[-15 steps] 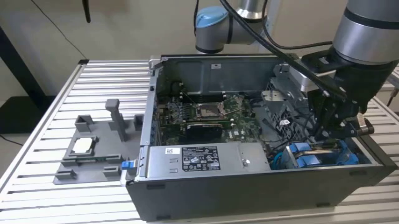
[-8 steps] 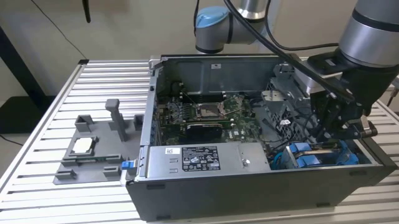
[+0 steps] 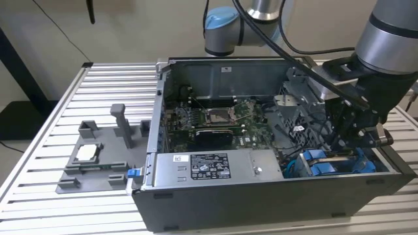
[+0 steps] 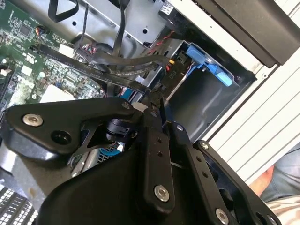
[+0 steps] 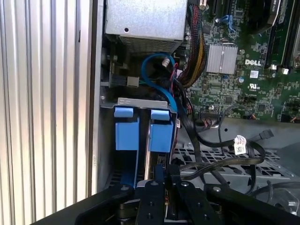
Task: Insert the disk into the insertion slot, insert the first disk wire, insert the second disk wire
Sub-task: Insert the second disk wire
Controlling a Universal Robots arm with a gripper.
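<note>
Now the open computer case [image 3: 274, 205] sits on the slatted desk [image 3: 39, 196], the hand [image 5: 161, 185] clenched on a black disk wire beside the disk [image 5: 147, 159] standing edge-on in the insertion slot [image 5: 140, 104], where loose black cables [image 5: 220, 161] crowding beside it could snag.

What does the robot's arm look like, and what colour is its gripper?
The arm is made of round silver-grey tubes with a light blue cap at one joint. Black cables hang along it. The gripper is black, built from flat linked bars with shiny silver screws.
</note>
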